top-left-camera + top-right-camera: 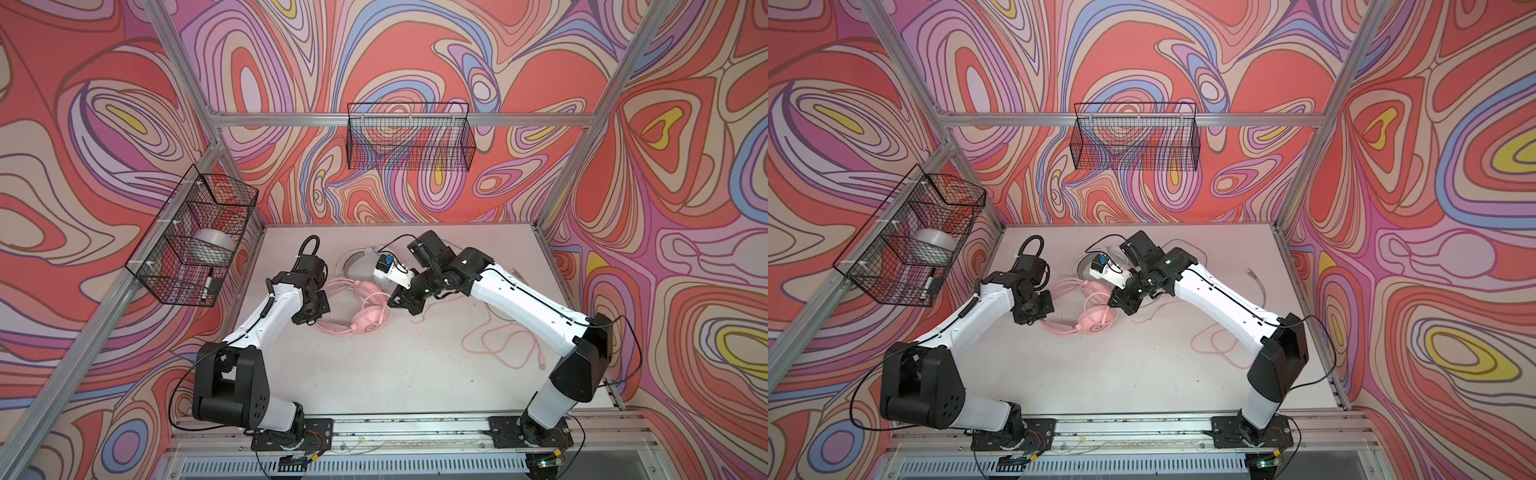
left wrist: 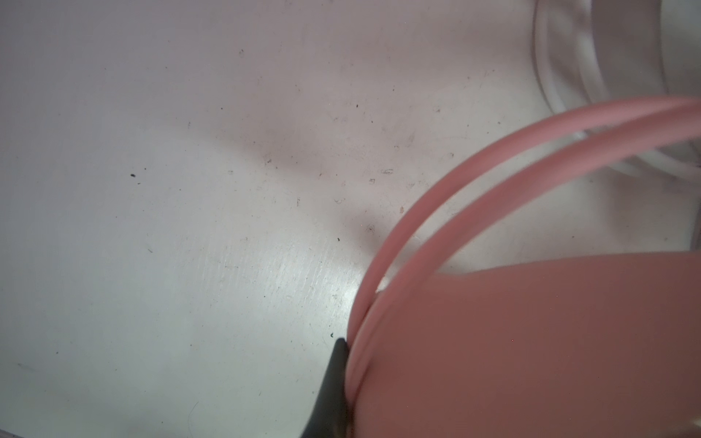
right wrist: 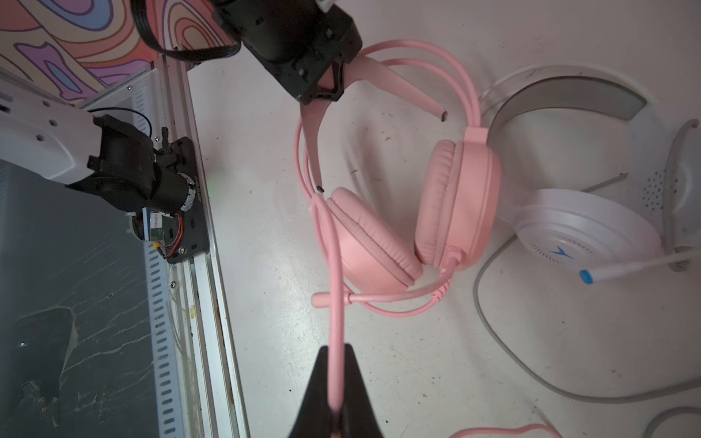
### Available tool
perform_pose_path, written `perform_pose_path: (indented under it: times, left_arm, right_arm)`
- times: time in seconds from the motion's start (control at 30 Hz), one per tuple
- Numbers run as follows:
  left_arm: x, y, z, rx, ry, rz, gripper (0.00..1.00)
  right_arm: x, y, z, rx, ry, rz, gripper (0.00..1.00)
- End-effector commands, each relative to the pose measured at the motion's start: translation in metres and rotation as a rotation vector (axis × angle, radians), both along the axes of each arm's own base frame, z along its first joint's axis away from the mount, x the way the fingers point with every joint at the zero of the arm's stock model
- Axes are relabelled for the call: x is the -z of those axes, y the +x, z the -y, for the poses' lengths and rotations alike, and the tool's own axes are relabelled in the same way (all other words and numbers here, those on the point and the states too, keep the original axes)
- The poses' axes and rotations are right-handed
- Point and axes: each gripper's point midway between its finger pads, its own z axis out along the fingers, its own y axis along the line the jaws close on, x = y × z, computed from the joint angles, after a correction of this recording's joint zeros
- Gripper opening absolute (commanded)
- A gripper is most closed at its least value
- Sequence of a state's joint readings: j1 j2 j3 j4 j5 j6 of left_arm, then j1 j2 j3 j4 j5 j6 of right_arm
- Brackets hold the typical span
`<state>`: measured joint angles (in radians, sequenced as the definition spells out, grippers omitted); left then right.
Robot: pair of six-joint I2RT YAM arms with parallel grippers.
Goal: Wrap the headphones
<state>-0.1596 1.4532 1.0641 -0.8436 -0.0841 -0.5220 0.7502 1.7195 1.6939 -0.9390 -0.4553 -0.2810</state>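
Right gripper (image 3: 337,368) pinched shut on pink cable (image 3: 335,288), which loops over the earcups, probably for winding. Left gripper (image 3: 329,85) clamped on pink headband (image 3: 402,89), likely anchoring pink headphones (image 3: 436,212) lying mid-table (image 3: 265,189). White headphones (image 3: 580,223) just beside, grey cable (image 3: 478,288) loose. Remaining pink cable in slack loops (image 1: 498,345) by the right arm, so wrapping looks barely begun

**A:** Any writing you can make out?

**B:** No words or numbers. The white round plastic earcup (image 3: 580,227), toward the tabletop's far edge, carries a blue angular emblem (image 3: 561,251) like a stylised Y, with no lettering.

**A:** What about the small white sticker (image 3: 156,220) on the black arm mount (image 3: 193,227) at the near edge?

**B:** It's printed, but too small to read.
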Motion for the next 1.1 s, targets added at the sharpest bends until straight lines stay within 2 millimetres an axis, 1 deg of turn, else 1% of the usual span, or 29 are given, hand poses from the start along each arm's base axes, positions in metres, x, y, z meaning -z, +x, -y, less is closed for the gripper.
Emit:
perform_pose_path:
  times: [0.0, 0.03, 0.07, 0.2, 0.3, 0.47, 0.67, 0.83, 1.07]
  left_arm:
    - [-0.019, 0.005, 0.013, 0.081, -0.023, 0.076, 0.0]
    - [-0.023, 0.006, 0.015, 0.103, -0.02, 0.094, 0.0]
    - [-0.027, 0.007, 0.016, 0.12, -0.019, 0.109, 0.0]
    - [-0.036, 0.008, 0.019, 0.179, -0.014, 0.138, 0.0]
    - [-0.042, 0.008, 0.025, 0.227, -0.02, 0.183, 0.0]
    - [-0.043, 0.005, 0.035, 0.294, -0.058, 0.206, 0.0]
    - [-0.039, 0.004, 0.044, 0.333, -0.09, 0.196, 0.0]
    - [-0.039, 0.005, 0.05, 0.353, -0.111, 0.204, 0.0]
    - [-0.042, 0.001, 0.058, 0.39, -0.152, 0.216, 0.0]
  right_arm:
    - [0.003, 0.017, 0.001, 0.031, -0.022, -0.014, 0.0]
    - [0.009, 0.023, 0.0, 0.041, -0.043, -0.024, 0.0]
    - [0.01, 0.029, 0.002, 0.054, -0.051, -0.029, 0.0]
    - [0.012, 0.055, 0.005, 0.114, -0.044, -0.038, 0.0]
    - [0.013, 0.066, 0.005, 0.142, -0.04, -0.045, 0.0]
    - [0.019, 0.089, 0.01, 0.211, -0.032, -0.061, 0.0]
    - [0.024, 0.102, 0.001, 0.219, -0.028, -0.07, 0.0]
    - [0.037, 0.113, -0.002, 0.256, -0.035, -0.104, 0.0]
    - [0.049, 0.118, -0.006, 0.283, -0.012, -0.149, 0.0]
